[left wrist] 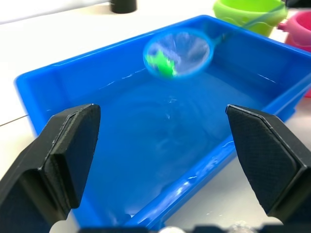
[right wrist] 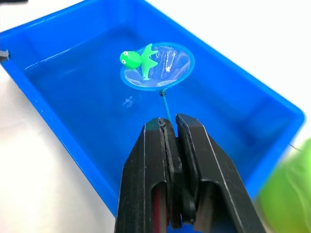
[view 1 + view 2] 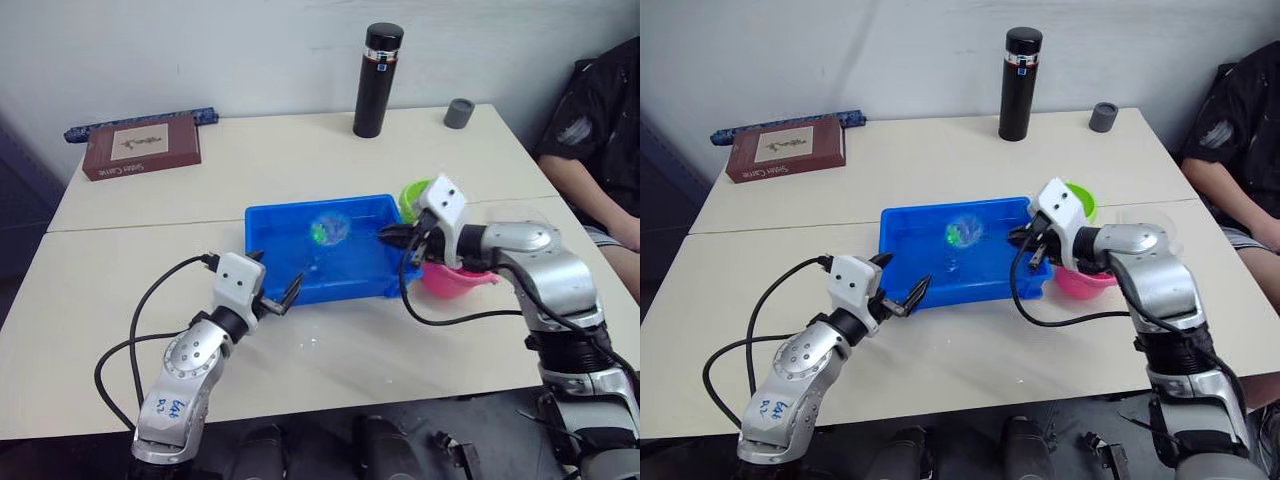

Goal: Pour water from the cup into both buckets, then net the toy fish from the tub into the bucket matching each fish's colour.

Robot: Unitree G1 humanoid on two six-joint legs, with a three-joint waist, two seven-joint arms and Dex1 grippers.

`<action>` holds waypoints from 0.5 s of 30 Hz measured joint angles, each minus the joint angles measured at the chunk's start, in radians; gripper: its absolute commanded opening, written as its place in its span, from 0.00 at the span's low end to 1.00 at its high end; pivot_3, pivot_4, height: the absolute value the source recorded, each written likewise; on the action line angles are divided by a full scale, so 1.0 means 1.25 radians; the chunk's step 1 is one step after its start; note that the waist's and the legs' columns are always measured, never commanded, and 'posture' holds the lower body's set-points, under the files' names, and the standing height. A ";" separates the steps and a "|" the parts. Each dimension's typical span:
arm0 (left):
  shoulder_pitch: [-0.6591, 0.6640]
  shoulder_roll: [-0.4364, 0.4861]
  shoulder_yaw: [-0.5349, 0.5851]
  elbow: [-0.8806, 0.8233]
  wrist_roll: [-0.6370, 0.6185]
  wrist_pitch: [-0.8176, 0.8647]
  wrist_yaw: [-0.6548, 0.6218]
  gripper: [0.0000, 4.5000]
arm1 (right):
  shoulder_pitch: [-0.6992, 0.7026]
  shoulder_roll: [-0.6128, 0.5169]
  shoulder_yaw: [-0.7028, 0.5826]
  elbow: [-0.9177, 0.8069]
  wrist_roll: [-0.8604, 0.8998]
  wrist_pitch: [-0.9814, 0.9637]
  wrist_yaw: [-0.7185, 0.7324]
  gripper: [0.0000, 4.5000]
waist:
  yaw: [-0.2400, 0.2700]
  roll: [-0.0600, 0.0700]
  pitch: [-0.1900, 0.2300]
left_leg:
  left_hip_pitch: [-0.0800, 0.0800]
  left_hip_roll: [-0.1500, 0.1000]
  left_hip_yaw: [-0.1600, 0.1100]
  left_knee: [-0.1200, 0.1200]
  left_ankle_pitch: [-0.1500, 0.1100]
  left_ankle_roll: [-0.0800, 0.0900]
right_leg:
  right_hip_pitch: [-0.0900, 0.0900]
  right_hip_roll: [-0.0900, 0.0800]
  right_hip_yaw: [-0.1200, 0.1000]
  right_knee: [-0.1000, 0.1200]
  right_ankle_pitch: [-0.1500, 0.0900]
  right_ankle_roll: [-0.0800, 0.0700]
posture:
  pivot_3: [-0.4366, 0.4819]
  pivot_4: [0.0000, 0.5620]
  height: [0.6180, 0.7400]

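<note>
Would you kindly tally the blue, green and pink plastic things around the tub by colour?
Blue: 2, the tub and the net
Green: 2, the lime bucket and the fish
Pink: 1, the pink bucket
Total: 5

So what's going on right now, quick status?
Right gripper shut on net handle, net holds green fish above the tub. Left gripper open, at tub's near side. Green bucket beside tub; path looks clear.

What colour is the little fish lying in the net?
Bright green. The fish lies in the blue-rimmed net, clearest in the right wrist view.
</note>
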 measured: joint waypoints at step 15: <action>-0.087 0.037 -0.017 0.069 -0.079 -0.047 -0.156 0.99 | 0.066 -0.082 -0.164 -0.144 0.089 0.143 -0.128 0.00 | 0.002 0.000 0.000 | 0.000 0.000 0.000 0.000 0.000 0.000 | 0.000 0.001 0.000 -0.001 0.000 0.000 | 0.48 0.27 1.00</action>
